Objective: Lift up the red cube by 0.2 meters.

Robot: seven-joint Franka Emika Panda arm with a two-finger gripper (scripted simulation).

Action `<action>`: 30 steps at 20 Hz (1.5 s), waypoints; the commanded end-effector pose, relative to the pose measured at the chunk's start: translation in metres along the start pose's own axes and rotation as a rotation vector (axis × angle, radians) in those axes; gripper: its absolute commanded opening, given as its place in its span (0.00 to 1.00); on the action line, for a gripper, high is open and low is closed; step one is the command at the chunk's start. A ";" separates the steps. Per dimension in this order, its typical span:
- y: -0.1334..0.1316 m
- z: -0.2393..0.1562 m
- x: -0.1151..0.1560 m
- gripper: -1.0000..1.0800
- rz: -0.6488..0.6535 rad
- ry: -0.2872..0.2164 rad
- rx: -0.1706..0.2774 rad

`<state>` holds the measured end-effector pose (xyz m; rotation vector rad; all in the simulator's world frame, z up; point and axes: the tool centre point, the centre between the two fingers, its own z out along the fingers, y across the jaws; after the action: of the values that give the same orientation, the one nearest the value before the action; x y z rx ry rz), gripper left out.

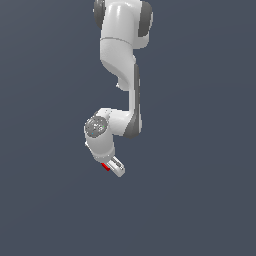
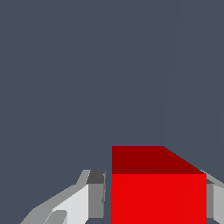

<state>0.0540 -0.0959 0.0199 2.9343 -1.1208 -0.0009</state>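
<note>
The red cube [image 2: 158,192] is seen between the two fingers of the gripper [image 2: 153,199] in the wrist view, one finger [image 2: 96,194] standing slightly apart from its side while the other is met at the cube's far edge, so whether it is truly clamped cannot be told. In the exterior view the white arm [image 1: 120,55] is shown bent downward, with a sliver of red [image 1: 105,166] tucked at the gripper [image 1: 114,167]. Only a plain grey-blue backdrop [image 1: 200,150] is seen around them.
</note>
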 end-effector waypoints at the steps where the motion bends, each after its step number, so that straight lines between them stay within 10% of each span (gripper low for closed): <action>1: 0.000 0.000 0.000 0.00 0.001 0.000 0.001; 17: 0.000 -0.015 0.000 0.00 0.001 0.000 0.001; 30: 0.002 -0.126 -0.002 0.00 0.002 0.000 0.001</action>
<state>0.0515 -0.0957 0.1288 2.9340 -1.1242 -0.0017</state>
